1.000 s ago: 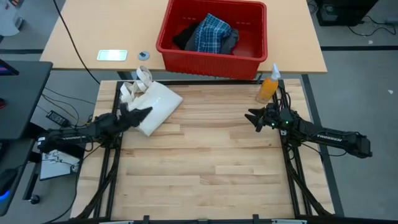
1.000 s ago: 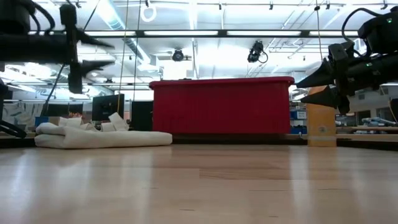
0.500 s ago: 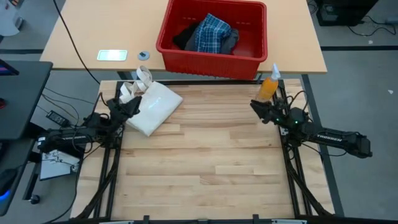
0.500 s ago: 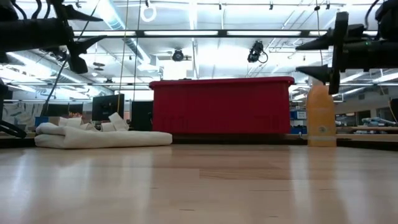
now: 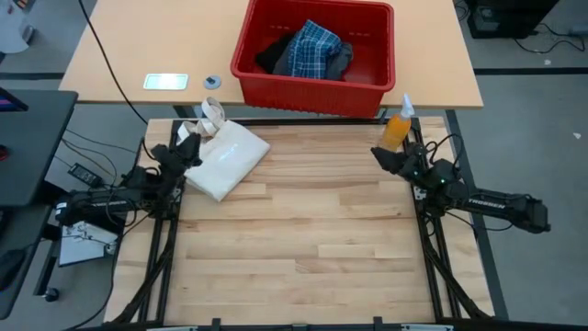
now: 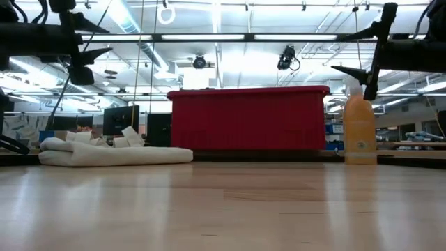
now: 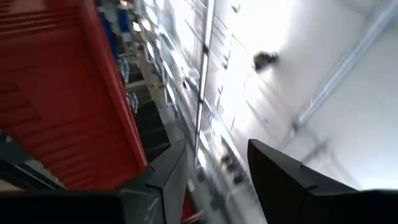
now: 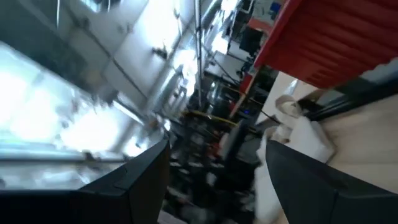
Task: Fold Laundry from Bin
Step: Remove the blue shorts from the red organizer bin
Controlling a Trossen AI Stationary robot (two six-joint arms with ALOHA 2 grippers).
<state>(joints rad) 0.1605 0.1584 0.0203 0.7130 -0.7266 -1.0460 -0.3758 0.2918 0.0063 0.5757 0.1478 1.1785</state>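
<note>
Right arm [image 5: 487, 203]: white letters run along the dark link; they look like the maker's name, but I cannot spell them with certainty.
Left arm [image 5: 96, 197]: a similar white marking on the link, too small to read.
Orange spray bottle [image 6: 360, 131]: a small label low on the front, in the low view; its words cannot be read.
Bin [image 5: 372, 90]: no readable text on its walls.
White flat card [image 5: 165, 82] on the far table, left of the bin: nothing legible.
</note>
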